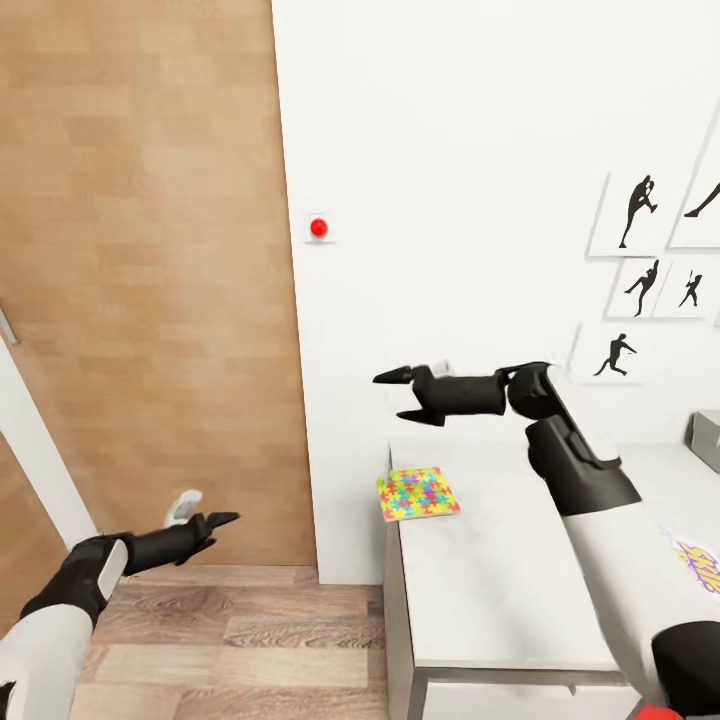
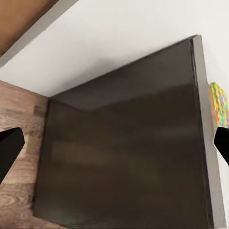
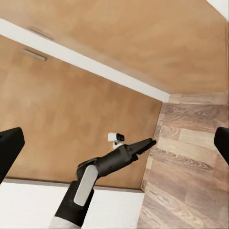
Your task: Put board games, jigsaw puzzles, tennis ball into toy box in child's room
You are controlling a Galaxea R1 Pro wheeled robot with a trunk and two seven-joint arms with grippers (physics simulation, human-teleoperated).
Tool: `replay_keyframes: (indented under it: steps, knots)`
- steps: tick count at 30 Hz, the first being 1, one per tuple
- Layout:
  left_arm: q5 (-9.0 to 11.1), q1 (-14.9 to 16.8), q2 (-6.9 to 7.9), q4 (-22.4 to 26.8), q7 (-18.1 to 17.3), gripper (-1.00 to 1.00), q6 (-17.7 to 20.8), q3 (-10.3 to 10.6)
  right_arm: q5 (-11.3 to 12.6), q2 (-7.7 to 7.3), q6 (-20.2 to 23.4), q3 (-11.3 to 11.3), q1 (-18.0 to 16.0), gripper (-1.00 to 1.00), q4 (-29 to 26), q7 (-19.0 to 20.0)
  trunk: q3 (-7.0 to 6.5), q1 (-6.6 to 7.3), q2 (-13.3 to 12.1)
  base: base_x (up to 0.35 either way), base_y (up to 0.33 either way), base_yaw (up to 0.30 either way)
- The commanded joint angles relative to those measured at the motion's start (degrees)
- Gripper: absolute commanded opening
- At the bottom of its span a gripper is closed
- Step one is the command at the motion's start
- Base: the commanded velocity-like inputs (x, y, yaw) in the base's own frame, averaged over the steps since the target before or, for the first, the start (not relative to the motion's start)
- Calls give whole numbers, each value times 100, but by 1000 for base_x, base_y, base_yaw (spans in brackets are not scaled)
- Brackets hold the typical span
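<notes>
Lying at light-grey worktop [image 1: 500, 580] corner: thin multicoloured jigsaw board [image 1: 418, 493] | hovering above, spread wide, empty: right claw [image 1: 400, 396] | hanging over wood-plank floor [image 1: 250, 640], fingers parted: left claw [image 1: 222, 520]

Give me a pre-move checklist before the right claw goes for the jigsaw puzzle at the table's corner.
1. Right claw open and empty: ok.
2. Left claw empty and low over the floor, away from the table: ok.
3. Jigsaw puzzle lies flat at the table's far-left corner, nothing on it: ok.
4. Right claw over the puzzle: not ok, it hangs above and toward the wall side.
5. Toy box within reach: cannot tell, just a grey corner at the head view's right edge.
6. Puzzle edge overhangs the table: cannot tell.
</notes>
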State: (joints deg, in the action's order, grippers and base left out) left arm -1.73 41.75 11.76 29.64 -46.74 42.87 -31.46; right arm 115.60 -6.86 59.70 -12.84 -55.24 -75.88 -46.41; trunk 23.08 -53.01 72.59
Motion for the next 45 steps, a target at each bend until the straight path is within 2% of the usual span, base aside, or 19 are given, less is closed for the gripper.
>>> replay_keyframes:
  steps: [1, 2, 3, 6, 8, 11, 13, 14, 16, 21, 23, 27, 33, 37, 45]
  knots:
    - [-17, 14, -180, 7, 348, 100, 37, -30, 454, -160, -11, -164, -9, 100, -25, -232, 7, 0, 5, 0, 0, 0]
    - [-18, 17, -282, 9, 559, 100, 29, -30, 652, -239, -15, -268, -8, 100, -47, -303, 7, 0, 5, 0, 0, 0]
    - [-17, 23, -453, 11, 925, 100, 11, -29, 976, -368, -20, -449, -7, 100, -93, -414, 7, 0, 5, 0, 0, 0]
    - [-1, 31, -715, 14, 1529, 100, -28, -27, 1499, -590, -19, -717, 2, 100, -267, -549, 7, 0, 5, 0, 0, 0]
    - [13, 33, -798, 15, 1714, 100, -53, -31, 1684, -749, 1, -786, -1, 100, -530, -584, 7, 0, 5, 0, 0, 0]
    - [31, 34, -808, 15, 1709, 100, -107, -37, 1768, -951, -23, -819, -3, 100, -846, -599, 7, 0, 5, 0, 0, 0]
    - [31, 34, -793, 15, 1449, 100, -138, -33, 1792, -1091, -42, -832, -4, 100, -1016, -603, 7, 0, 5, 0, 0, 0]
    - [-5, 39, -720, 12, 895, 100, -193, -28, 1799, -1175, -47, -846, 59, 100, -1155, -610, 7, 0, 5, 0, 0, 0]
    - [-17, 41, -650, 9, 723, 100, -284, -28, 1799, -1189, -47, -849, 95, 100, -1188, -613, 7, 0, 5, 0, 0, 0]
    - [-24, 43, -565, 7, 512, 100, -425, -27, 1811, -1213, -45, -843, 128, 100, -1296, -608, 7, 0, 5, 0, 0, 0]
    - [-21, 43, -538, 7, 293, 100, -458, -19, 1818, -1228, -40, -838, 133, 100, -1374, -607, 7, 0, 5, 0, 0, 0]
    - [-27, 43, -526, 6, -107, 100, -619, -3, 1831, -1237, -32, -835, 140, 100, -1418, -606, 7, 0, 5, 0, 0, 0]
    - [-31, 43, -511, 6, -384, 100, -807, -8, 1847, -1243, -21, -829, 138, 100, -1428, -606, 7, 0, 5, 0, 0, 0]
    - [-35, 43, -491, 6, -638, 100, -817, -9, 1889, -1310, -25, -837, 143, 100, -1431, -606, 79, -88, 165, 0, 0, 0]
    - [-38, 43, -267, 6, -1079, 100, -720, -11, 1904, -1457, -23, -843, 145, 100, -1461, -586, 222, -264, 486, 0, 0, 0]
